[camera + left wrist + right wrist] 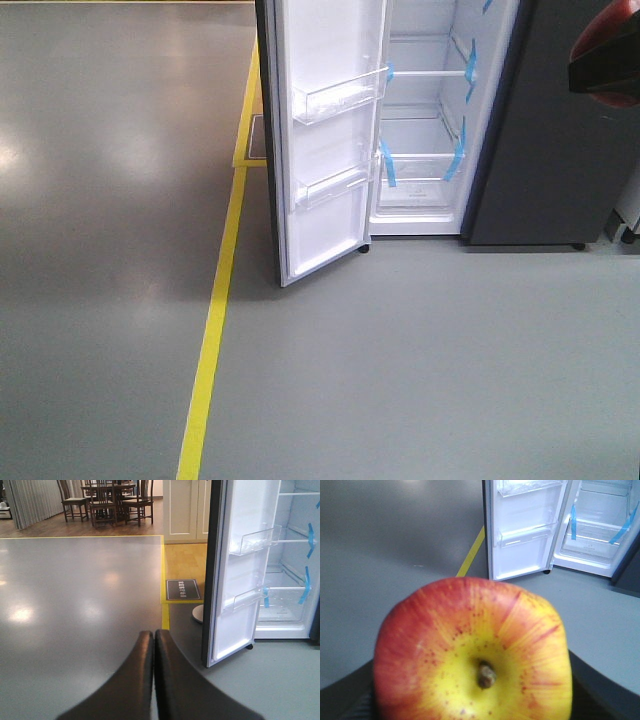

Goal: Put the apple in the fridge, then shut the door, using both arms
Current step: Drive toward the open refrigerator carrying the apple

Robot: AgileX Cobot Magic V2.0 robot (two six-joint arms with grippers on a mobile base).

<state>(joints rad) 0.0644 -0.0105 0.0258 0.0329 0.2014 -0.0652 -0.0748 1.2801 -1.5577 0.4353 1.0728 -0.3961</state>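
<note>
I see fridge [520,150] open | door [325,150] swung out left, two clear bins [340,95] on its white inside | blue tape [455,160] on shelves [430,72] | yellow line [215,320] on grey floor [420,380] | apple [605,38] cropped at top right

Yellow floor line [213,330], chairs [139,500], perhaps a mat [182,589]

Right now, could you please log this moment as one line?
right gripper: shut on apple | left gripper: shut, empty | door: open | fridge: apple not yet inside
</note>
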